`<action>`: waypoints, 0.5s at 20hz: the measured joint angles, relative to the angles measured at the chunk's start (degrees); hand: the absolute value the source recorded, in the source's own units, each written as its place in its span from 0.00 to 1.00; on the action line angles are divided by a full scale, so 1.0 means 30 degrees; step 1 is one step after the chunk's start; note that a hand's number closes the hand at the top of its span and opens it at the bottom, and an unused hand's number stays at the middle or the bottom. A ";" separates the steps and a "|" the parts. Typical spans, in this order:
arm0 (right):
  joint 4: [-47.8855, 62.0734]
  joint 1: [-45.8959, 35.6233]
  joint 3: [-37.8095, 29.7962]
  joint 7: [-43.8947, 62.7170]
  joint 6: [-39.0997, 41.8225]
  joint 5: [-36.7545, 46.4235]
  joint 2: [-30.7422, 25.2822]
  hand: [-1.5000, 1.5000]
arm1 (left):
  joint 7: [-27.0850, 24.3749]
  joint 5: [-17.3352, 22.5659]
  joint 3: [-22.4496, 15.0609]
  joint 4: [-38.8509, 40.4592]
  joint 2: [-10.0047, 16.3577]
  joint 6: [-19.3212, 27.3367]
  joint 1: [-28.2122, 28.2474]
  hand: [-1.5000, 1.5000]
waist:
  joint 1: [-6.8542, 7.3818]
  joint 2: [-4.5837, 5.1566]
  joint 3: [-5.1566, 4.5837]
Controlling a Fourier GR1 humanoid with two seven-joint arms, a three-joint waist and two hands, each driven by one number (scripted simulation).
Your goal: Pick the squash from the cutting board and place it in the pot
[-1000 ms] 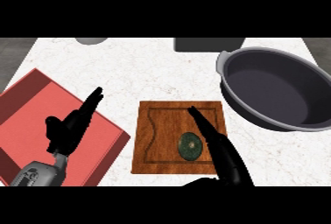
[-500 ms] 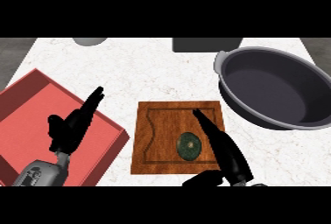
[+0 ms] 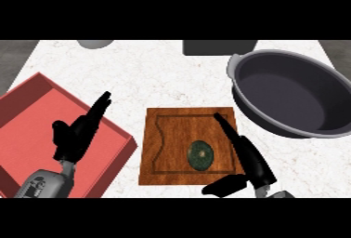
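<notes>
A small dark green squash (image 3: pixel 200 155) lies on the wooden cutting board (image 3: pixel 175 135), in its lower right part. My right hand (image 3: pixel 248 160) hovers over the board's right edge, just right of the squash, fingers straight and thumb spread toward the board's lower edge; it holds nothing. The big grey pot (image 3: pixel 295 95) stands at the upper right, apart from the board. My left hand (image 3: pixel 79 132) stays open over the red tray, fingers pointing up and away.
A red tray (image 3: pixel 34 125) fills the left side of the counter. A grey round object (image 3: pixel 96 43) and a dark block (image 3: pixel 218 46) sit at the counter's far edge.
My right hand has slid slightly toward the upper right, with its thumb now showing more below the board. The squash and left hand have not moved.
</notes>
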 measured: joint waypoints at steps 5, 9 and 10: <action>0.1337 0.0438 -0.0387 -0.2501 0.0352 -0.1586 0.0891 0.00 | -0.0617 -0.0180 0.0203 0.0258 -0.0096 -0.0407 0.0074 0.50 | -0.0009 -0.0014 0.0025; 0.2170 0.0594 -0.0874 -0.3585 0.0721 -0.2687 0.1460 0.00 | -0.0269 -0.0319 0.0266 0.0024 -0.0278 -0.0366 0.0160 0.50 | 0.0007 -0.0021 0.0011; 0.2393 0.0497 -0.0998 -0.3608 0.0782 -0.2898 0.1642 0.00 | -0.0190 -0.0455 0.0249 -0.0086 -0.0392 -0.0202 0.0223 0.50 | 0.0021 -0.0021 0.0006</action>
